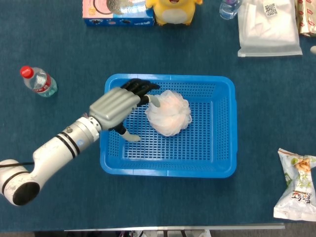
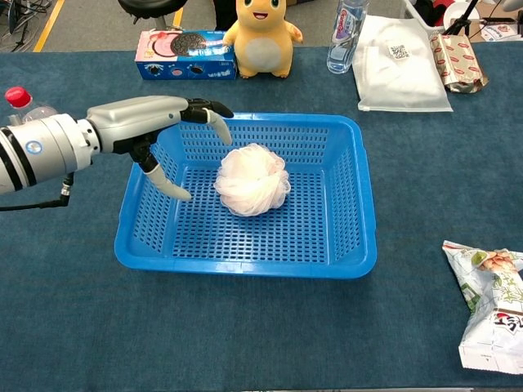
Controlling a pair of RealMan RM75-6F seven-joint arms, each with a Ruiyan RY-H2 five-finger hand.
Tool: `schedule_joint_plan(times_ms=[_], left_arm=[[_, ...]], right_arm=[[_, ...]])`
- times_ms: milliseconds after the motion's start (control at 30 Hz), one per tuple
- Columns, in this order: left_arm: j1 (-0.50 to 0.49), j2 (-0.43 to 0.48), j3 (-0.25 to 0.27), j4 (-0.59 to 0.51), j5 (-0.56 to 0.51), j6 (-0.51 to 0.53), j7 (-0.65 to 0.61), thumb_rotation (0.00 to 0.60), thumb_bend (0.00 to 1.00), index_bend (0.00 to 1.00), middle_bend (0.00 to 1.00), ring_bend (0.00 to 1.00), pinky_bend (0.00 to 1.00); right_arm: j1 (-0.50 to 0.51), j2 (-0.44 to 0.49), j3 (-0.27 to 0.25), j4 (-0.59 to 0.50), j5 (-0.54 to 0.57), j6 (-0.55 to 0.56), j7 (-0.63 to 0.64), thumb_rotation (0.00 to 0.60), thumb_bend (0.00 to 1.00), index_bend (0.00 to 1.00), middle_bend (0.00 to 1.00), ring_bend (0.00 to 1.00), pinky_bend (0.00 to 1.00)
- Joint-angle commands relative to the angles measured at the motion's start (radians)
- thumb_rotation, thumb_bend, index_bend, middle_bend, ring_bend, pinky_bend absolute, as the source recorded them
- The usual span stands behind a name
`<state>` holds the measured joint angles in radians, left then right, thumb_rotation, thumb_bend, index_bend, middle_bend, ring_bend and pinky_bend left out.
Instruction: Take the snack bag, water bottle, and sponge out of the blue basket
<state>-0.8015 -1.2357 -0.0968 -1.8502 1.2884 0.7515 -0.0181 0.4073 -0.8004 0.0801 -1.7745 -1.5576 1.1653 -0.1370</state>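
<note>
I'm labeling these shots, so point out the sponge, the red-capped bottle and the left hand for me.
sponge [image 1: 168, 112], head view, middle of the puff.
bottle [image 1: 38, 82], head view, its clear body.
left hand [image 2: 145, 120], chest view, grey back of the hand.

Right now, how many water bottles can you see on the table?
2. One red-capped bottle stands left of the blue basket; one clear bottle stands at the far edge beside the yellow plush toy. None visible in the basket.
</note>
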Motion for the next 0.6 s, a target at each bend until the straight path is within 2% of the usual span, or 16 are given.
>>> schedule_joint_plan(times_ms=[33, 300, 600], left_arm=[[-0.008, -0.012, 0.001, 0.002, 0.001, -0.008, 0.006, 0.600, 0.05, 0.25, 0.07, 0.00, 0.00], [-0.040, -0.080, 0.005, 0.051, -0.008, -0.033, 0.034, 0.600, 0.05, 0.26, 0.08, 0.00, 0.00], [-0.066, -0.147, -0.006, 0.133, -0.052, -0.045, 0.053, 0.600, 0.05, 0.26, 0.13, 0.03, 0.00]], right_arm=[[-0.004, -0.001, -0.001, 0.006, 0.001, 0.003, 0.007, 0.600, 0.00, 0.19, 0.31, 0.34, 0.58], [-0.016, -0.004, -0.007, 0.024, 0.004, 0.009, 0.028, 0.600, 0.00, 0.19, 0.31, 0.34, 0.58], [-0.025, -0.006, -0.014, 0.046, 0.007, 0.007, 0.053, 0.600, 0.00, 0.19, 0.31, 0.34, 0.58]])
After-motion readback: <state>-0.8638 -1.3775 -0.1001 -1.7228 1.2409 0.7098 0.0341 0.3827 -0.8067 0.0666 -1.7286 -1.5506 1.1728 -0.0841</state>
